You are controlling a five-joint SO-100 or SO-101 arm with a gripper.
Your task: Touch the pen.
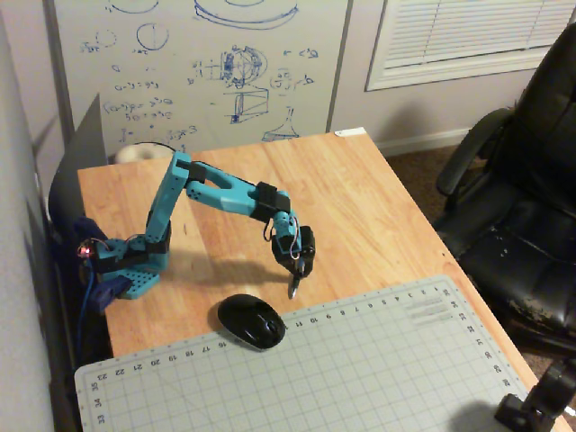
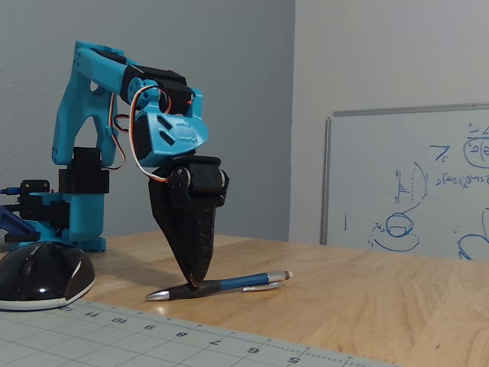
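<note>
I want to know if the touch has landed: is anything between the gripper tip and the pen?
Nothing. In a fixed view the gripper tip rests on the pen with no gap showing, jaws closed; the mouse sits off to the left.

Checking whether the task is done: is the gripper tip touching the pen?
Touching. In a fixed view from table level, the closed gripper tip meets the pen barrel near its grip, with no visible gap.

Turquoise arm (image 2: 99, 115), black pincer (image 2: 192, 281), red-and-white cables (image 2: 131, 130).
</note>
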